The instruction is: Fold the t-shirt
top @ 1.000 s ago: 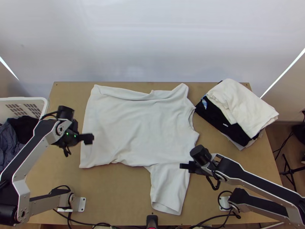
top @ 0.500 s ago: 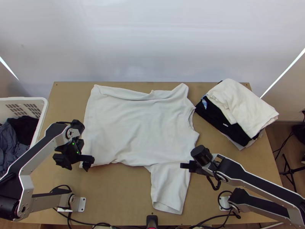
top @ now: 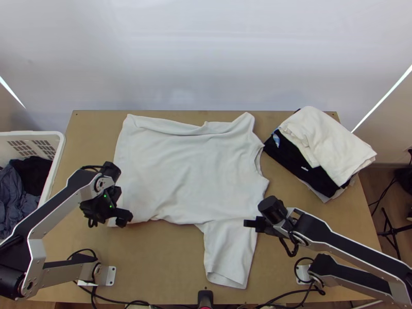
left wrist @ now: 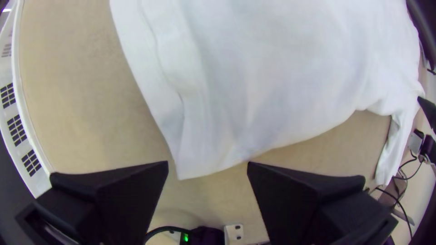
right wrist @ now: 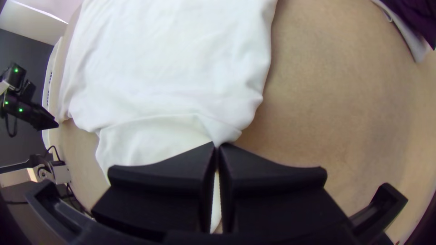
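The white t-shirt (top: 190, 170) lies spread on the table, one sleeve (top: 226, 255) pointing to the near edge and its far side folded over in a strip. At its near left hem corner is my left gripper (top: 122, 220). The left wrist view has that gripper (left wrist: 207, 164) open, with the shirt's corner (left wrist: 190, 165) between its spread fingertips, not gripped. My right gripper (top: 249, 223) is at the top of the near sleeve; in the right wrist view this gripper (right wrist: 218, 144) is shut on a pinch of the white cloth (right wrist: 172, 90).
A stack of folded clothes (top: 329, 147), white on black, rests at the table's far right. The white basket (top: 59, 149) with dark clothes stands beside the left edge. Bare wood (top: 165, 257) lies between the shirt and the near edge.
My left gripper has come down the shirt's left side toward the near edge, then slightly right to the hem corner. The right gripper and the shirt have stayed still.
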Controlling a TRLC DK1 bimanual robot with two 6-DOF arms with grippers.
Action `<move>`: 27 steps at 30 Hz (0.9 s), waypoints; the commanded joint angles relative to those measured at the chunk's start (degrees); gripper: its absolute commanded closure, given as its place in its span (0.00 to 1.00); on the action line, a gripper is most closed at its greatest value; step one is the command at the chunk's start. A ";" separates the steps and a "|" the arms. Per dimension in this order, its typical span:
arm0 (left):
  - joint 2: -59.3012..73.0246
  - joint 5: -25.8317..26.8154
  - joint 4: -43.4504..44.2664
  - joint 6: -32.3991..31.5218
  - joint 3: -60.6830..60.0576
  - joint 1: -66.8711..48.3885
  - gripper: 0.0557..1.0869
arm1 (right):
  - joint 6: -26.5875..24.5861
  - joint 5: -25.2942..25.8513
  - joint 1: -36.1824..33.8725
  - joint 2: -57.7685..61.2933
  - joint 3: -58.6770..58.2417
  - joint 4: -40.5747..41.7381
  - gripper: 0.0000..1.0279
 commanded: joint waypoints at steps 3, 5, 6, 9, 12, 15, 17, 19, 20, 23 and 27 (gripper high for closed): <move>2.32 0.07 10.86 1.57 -4.61 1.25 0.83 | -0.09 0.06 -0.06 -0.98 0.07 0.11 0.97; 1.88 0.07 13.41 1.75 -5.66 2.31 0.97 | -0.17 0.15 -0.06 -0.98 0.24 0.11 0.97; 1.62 0.16 13.06 2.45 -5.75 3.01 0.97 | -0.26 0.15 -0.15 -1.24 0.33 0.02 0.97; 0.12 0.16 8.40 3.33 -2.06 5.65 0.97 | -0.53 0.15 -1.73 -3.18 0.68 -0.69 0.97; -1.46 0.51 2.77 3.86 5.24 10.04 0.97 | -1.05 0.06 -4.54 -6.87 2.88 -3.32 0.97; -2.69 3.41 -1.09 2.98 12.97 13.73 0.97 | -2.99 -1.17 -6.56 -11.35 5.25 -4.38 0.97; -3.22 6.40 -2.23 1.40 16.22 15.40 0.97 | -4.92 -4.95 -8.14 -11.79 7.27 -4.46 0.97; -3.48 8.95 -2.67 -1.24 18.33 15.93 0.97 | -6.77 -6.27 -8.93 -11.88 9.47 -4.38 0.97; -3.39 9.30 -2.50 -2.29 19.03 16.10 0.97 | -7.73 -6.18 -9.37 -12.23 10.61 -4.11 0.97; -2.16 11.06 -1.53 -5.20 21.85 16.10 0.97 | -10.90 -5.91 -10.78 -13.72 13.60 0.55 0.97; 1.00 11.85 -0.13 -9.24 28.00 16.02 0.97 | -20.83 -4.42 -11.84 -12.84 19.58 5.73 0.97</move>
